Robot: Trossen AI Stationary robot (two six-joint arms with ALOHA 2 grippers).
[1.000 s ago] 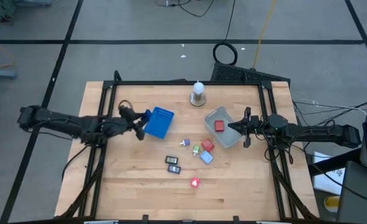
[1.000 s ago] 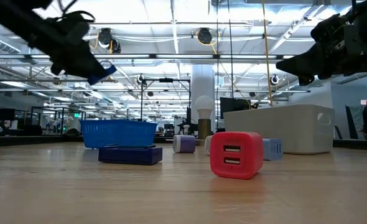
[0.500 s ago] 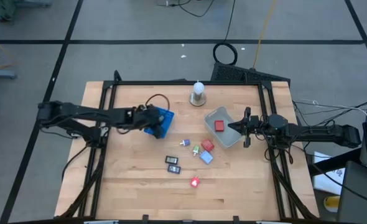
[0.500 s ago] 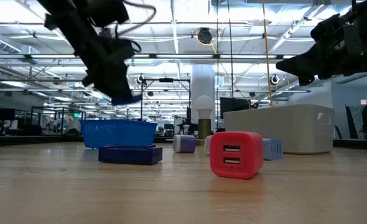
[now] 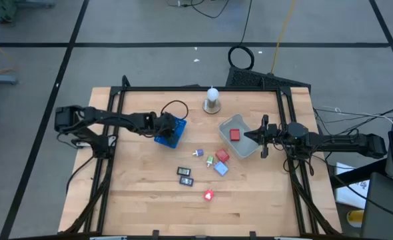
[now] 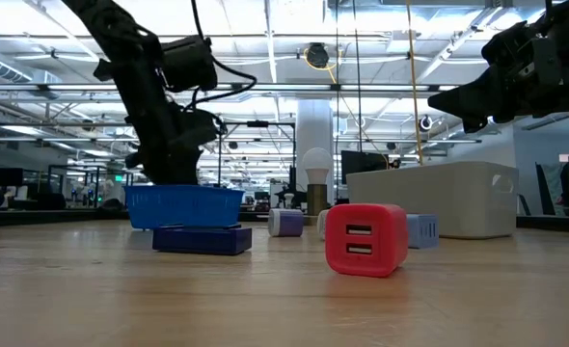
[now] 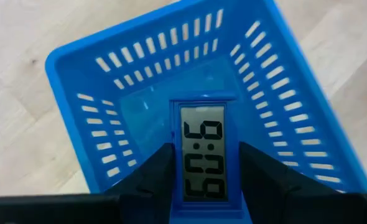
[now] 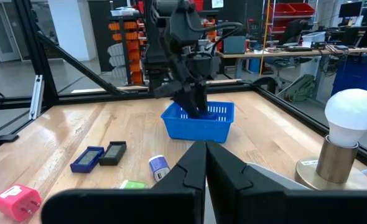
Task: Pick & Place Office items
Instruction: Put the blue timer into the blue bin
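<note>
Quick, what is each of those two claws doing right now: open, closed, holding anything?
Left gripper: shut on a small blue digital clock, inside the blue basket.
Right gripper: shut, empty, above the grey tray.

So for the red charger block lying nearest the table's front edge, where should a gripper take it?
Probably from straight above, fingers closing on two opposite flat sides. The red charger block is a squat cube resting alone on the table, clear of the two dark pieces, so a top-down approach looks unobstructed. Its port face is toward the low camera, best left ungripped.
</note>
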